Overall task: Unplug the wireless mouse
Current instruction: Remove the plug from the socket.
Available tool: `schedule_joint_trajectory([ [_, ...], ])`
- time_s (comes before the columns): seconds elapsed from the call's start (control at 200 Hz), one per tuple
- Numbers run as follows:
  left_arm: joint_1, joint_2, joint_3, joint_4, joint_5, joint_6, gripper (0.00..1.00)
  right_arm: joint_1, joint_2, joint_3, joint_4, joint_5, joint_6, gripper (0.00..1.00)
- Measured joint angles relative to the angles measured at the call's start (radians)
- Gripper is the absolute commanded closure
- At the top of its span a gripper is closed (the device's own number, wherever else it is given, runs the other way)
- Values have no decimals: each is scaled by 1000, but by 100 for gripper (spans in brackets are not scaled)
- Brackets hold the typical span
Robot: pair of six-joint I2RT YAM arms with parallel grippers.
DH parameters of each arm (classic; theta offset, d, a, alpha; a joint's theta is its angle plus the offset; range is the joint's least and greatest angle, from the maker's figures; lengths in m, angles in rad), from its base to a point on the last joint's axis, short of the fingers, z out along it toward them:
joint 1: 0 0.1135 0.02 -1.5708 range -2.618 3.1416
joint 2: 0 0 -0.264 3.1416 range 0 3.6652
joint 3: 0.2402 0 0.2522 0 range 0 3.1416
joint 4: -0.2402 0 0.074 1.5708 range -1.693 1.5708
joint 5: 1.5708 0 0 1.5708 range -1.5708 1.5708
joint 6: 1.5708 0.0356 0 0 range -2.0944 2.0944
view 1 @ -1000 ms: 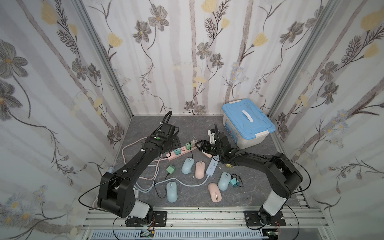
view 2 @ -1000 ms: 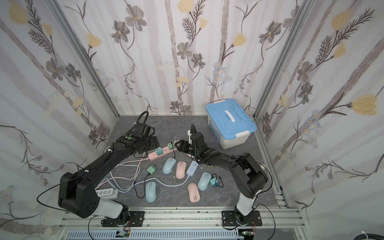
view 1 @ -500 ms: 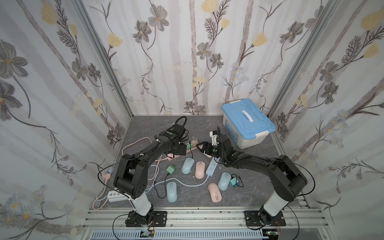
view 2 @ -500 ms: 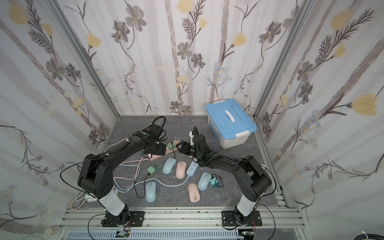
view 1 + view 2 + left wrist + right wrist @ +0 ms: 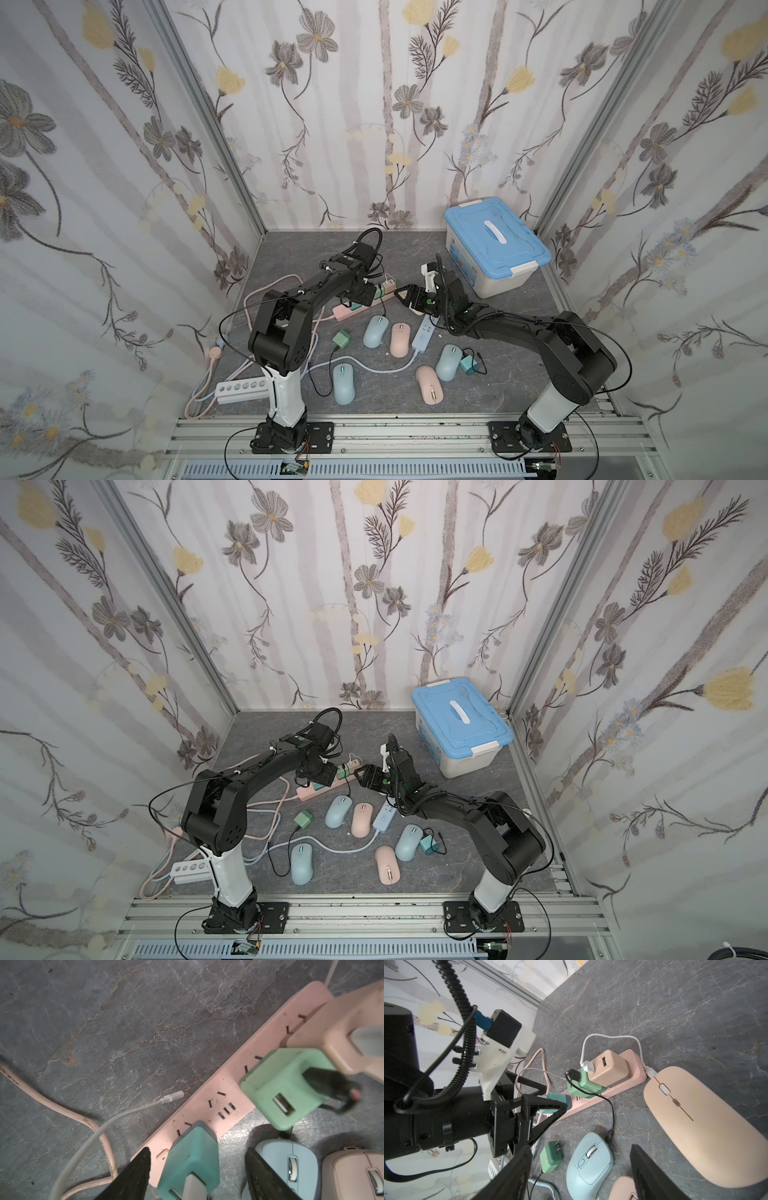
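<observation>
Over the last second our left arm has folded in and brought the left hand (image 5: 197, 1153) over the pink power strip (image 5: 228, 1084), while the right arm has barely shifted. The left hand is parted, a finger on each side of the teal adapter (image 5: 557, 1100) at the strip's switch end. Gaps show on both sides, so nothing is gripped yet; we judge it straddles that block so as to pull it straight out of its socket. The right hand (image 5: 580, 1148) hangs wide and empty near the strip's other end, probably placed to steady the strip during the pull. The blue mouse (image 5: 589, 1163) lies on the table (image 5: 104, 1022) just beside the strip, tied by a black cable (image 5: 612, 1109) to the green adapter (image 5: 280, 1084). The pink mouse (image 5: 706, 1126) sits at the strip's end, wired by a white cable (image 5: 612, 1036) to the beige adapter (image 5: 332, 1032). Which mouse the task means we cannot tell.
</observation>
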Motion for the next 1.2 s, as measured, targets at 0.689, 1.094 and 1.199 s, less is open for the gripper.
schedule_joint_trajectory([
  [0.689, 16, -15, -70, 31, 43, 116, 51, 15, 4, 36, -39, 41, 19, 26],
  [1.094, 15, -21, -90, 74, 27, 131, 70, 52, 25, 53, -46, 43, 27, 28],
  [1.199, 15, -21, -90, 77, 26, 131, 75, 59, 36, 62, -45, 43, 35, 29],
])
